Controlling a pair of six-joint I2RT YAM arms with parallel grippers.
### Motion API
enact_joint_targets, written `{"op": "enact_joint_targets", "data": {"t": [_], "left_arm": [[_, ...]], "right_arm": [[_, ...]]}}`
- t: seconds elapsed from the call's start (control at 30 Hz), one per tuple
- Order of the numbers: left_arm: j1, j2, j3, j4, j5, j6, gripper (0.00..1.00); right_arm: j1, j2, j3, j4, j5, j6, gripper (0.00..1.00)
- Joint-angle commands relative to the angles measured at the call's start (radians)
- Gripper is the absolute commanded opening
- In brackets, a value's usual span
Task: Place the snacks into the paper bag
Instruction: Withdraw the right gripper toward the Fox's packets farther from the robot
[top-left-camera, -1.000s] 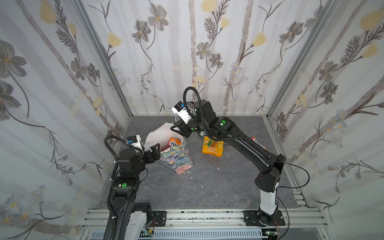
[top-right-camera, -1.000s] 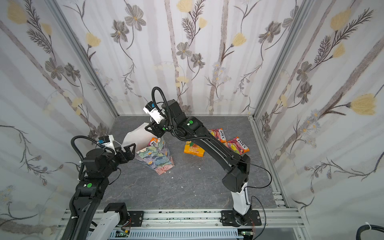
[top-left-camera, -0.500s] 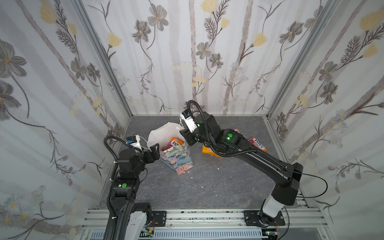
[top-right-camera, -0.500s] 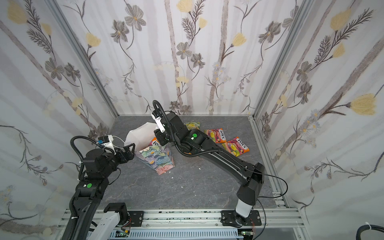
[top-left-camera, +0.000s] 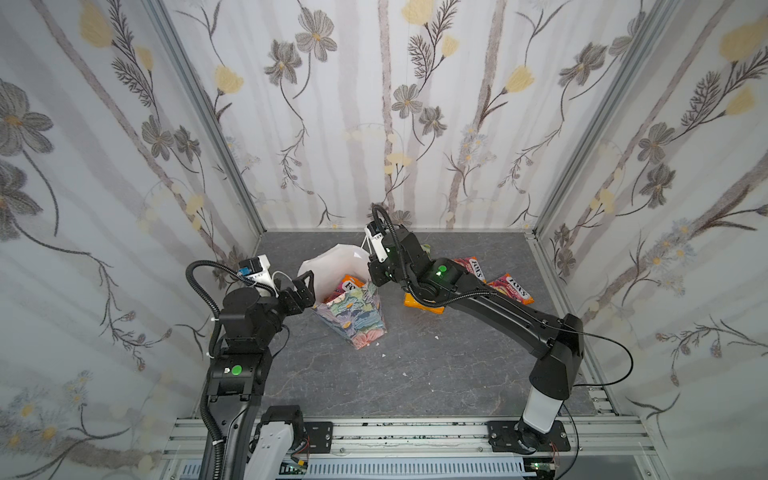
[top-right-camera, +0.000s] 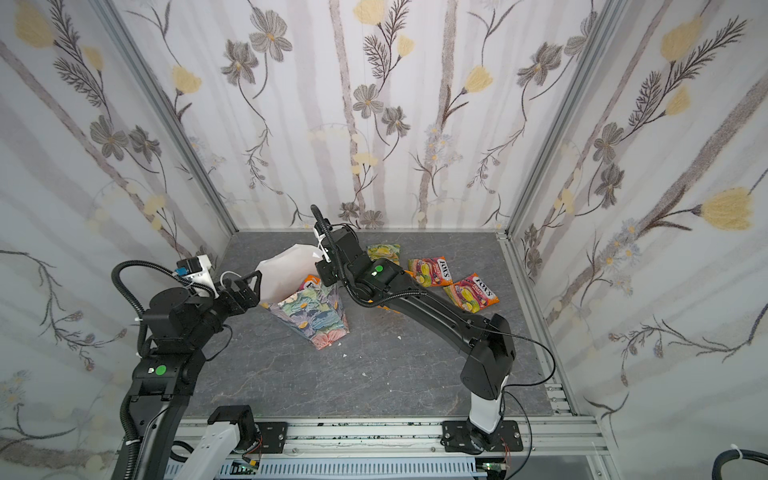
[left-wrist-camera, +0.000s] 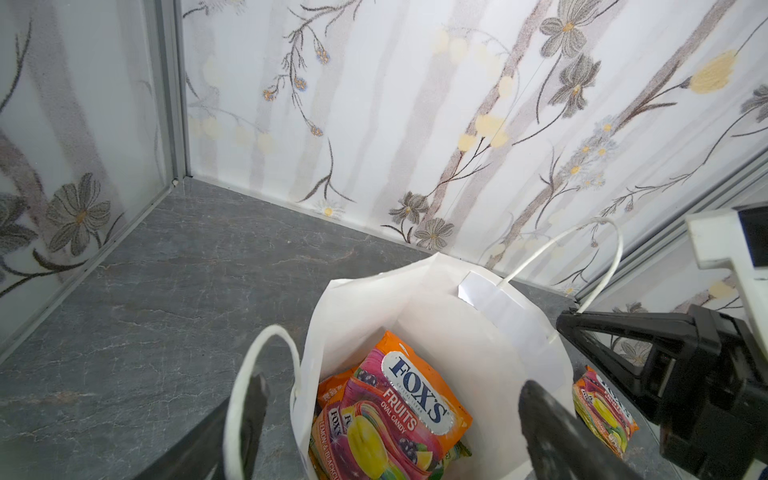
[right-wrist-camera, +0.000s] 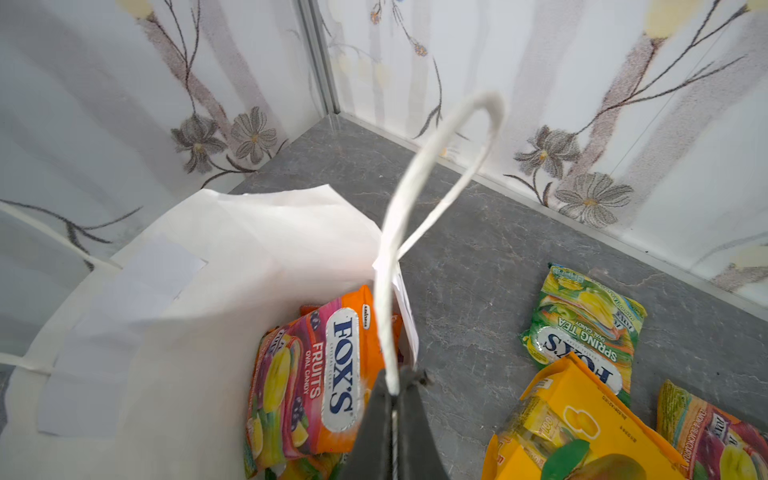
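While my right gripper (right-wrist-camera: 392, 392) pinches the white cord handle (right-wrist-camera: 419, 178) of the floral paper bag (top-left-camera: 353, 320), left of centre on the grey table (top-left-camera: 436, 374), my left gripper (top-left-camera: 303, 284) gapes at its rim — a hard tug could topple it, spilling the orange snack packets (left-wrist-camera: 411, 411).

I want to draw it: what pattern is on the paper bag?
Painted blue, green and pink flowers cover the paper bag; best in a top view.
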Motion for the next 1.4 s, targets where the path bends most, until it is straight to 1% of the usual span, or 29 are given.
{"op": "enact_joint_targets", "data": {"t": [0.0,0.07,0.1,0.2,0.23,0.3,0.37,0.47,0.63,0.77,0.8,0.83,0.97,1.03,1.1,1.2,1.3,1.33,1.37], "left_arm": [[0.001,0.029,0.022,-0.082,-0.001,-0.002,0.84],[0.001,0.036,0.014,-0.078,0.024,0.002,0.78],[0.001,0.037,0.006,-0.063,0.056,0.005,0.75],[0.001,0.045,-0.023,0.006,0.202,0.001,0.66],[0.0,0.052,-0.033,0.024,0.232,-0.007,0.61],[-0.003,0.07,-0.036,0.039,0.265,-0.012,0.51],[-0.01,0.091,-0.023,0.033,0.27,-0.003,0.43],[-0.023,0.119,-0.012,0.035,0.267,0.007,0.42],[-0.06,0.142,-0.016,0.082,0.27,0.013,0.41],[-0.085,0.162,-0.016,0.108,0.265,0.033,0.39],[-0.09,0.169,-0.012,0.106,0.256,0.042,0.39],[-0.091,0.176,-0.008,0.099,0.244,0.055,0.38],[-0.093,0.189,0.007,0.077,0.169,0.086,0.33],[-0.093,0.187,0.006,0.081,0.151,0.095,0.32],[-0.093,0.186,0.006,0.086,0.137,0.105,0.32],[-0.093,0.187,0.007,0.084,0.12,0.123,0.31],[-0.093,0.178,0.002,0.085,0.085,0.134,0.33],[-0.093,0.174,-0.001,0.091,0.073,0.135,0.36],[-0.093,0.168,-0.007,0.095,0.063,0.133,0.42]], "right_arm": [[-0.012,-0.048,-0.05,0.06,-0.024,0.026,0.0],[-0.022,-0.097,-0.123,0.103,-0.038,0.038,0.0],[-0.029,-0.124,-0.165,0.13,-0.045,0.049,0.0],[-0.042,-0.195,-0.29,0.203,-0.057,0.077,0.0],[-0.043,-0.234,-0.333,0.231,-0.061,0.085,0.0],[-0.044,-0.28,-0.408,0.285,-0.073,0.101,0.0],[-0.044,-0.315,-0.463,0.317,-0.077,0.111,0.0],[-0.043,-0.337,-0.502,0.339,-0.092,0.117,0.0],[-0.042,-0.334,-0.533,0.369,-0.153,0.128,0.0],[-0.042,-0.338,-0.535,0.372,-0.175,0.127,0.07],[-0.042,-0.344,-0.536,0.374,-0.176,0.127,0.11],[-0.042,-0.353,-0.536,0.374,-0.178,0.125,0.18],[-0.042,-0.392,-0.543,0.381,-0.187,0.119,0.31],[-0.042,-0.418,-0.551,0.385,-0.194,0.116,0.41],[-0.042,-0.451,-0.566,0.39,-0.201,0.118,0.47],[-0.044,-0.535,-0.612,0.404,-0.194,0.135,0.53],[-0.072,-0.611,-0.671,0.384,-0.179,0.173,0.56],[-0.086,-0.626,-0.69,0.37,-0.171,0.184,0.56],[-0.114,-0.637,-0.708,0.354,-0.161,0.19,0.56]]}}
